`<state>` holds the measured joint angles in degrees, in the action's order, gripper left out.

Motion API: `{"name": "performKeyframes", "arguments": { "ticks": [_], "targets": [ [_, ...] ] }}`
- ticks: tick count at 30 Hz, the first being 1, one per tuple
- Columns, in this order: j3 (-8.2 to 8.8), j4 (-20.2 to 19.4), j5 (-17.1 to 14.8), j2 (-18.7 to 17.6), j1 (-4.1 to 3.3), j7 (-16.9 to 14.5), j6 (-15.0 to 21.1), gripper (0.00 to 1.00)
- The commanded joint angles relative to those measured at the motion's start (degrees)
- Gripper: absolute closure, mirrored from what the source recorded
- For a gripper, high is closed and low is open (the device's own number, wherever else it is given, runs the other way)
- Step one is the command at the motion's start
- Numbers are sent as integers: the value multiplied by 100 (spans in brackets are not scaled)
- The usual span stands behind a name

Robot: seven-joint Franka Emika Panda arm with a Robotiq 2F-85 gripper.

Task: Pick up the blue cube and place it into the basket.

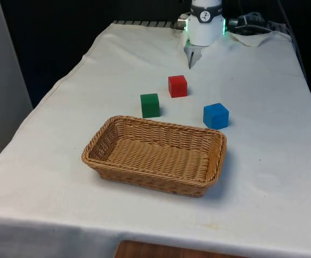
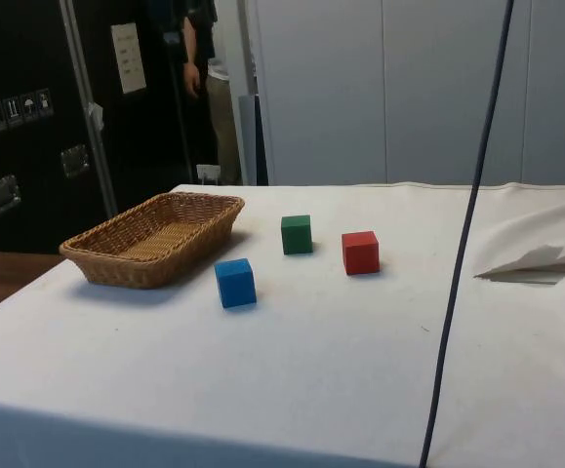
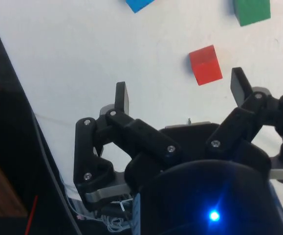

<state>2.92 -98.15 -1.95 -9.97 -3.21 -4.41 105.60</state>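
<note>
wicker basket [image 1: 155, 156] sits nearest the front camera, holding nothing. gripper [image 3: 180, 95] hangs spread wide and empty above the cloth [image 1: 268, 177], near the red cube [image 1: 177, 86]; green cube [image 1: 150, 105] and blue cube [image 1: 216, 116] lie just behind the basket.

table [image 1: 273, 177] | basket [image 1: 154, 155] | blue cube [image 1: 216, 116] | green cube [image 1: 150, 105] | red cube [image 1: 178, 86]

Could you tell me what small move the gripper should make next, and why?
Probably carry the gripper, open and empty, over toward the blue cube. The cube sits untouched on the cloth beside the basket, and the red cube lies nearer the fingers.
</note>
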Motion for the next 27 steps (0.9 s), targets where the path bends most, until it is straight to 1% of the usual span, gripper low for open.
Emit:
{"name": "performKeyframes", "arguments": {
  "ticks": [1,2,8,10,11,12,17,18,19,20,21,27],
  "targets": [
    [-11,52,0,-40,-6,-63,-40,0],
    [-6,23,0,-23,0,-29,0,0],
    [-23,52,6,-80,-6,-304,57,0],
    [-29,46,6,-92,-6,-372,80,0],
    [-23,52,0,-80,0,-344,29,0],
    [-34,34,11,-97,-6,-453,109,0],
    [-40,11,11,-115,-11,-665,183,0],
    [-46,6,11,-120,-11,-745,212,0],
    [-46,6,11,-126,-11,-785,223,0],
    [-40,29,0,-132,-6,-762,149,0],
    [-46,0,11,-126,-11,-819,229,0],
    [-63,-29,6,-149,-11,-1071,304,0]
  ]
}}
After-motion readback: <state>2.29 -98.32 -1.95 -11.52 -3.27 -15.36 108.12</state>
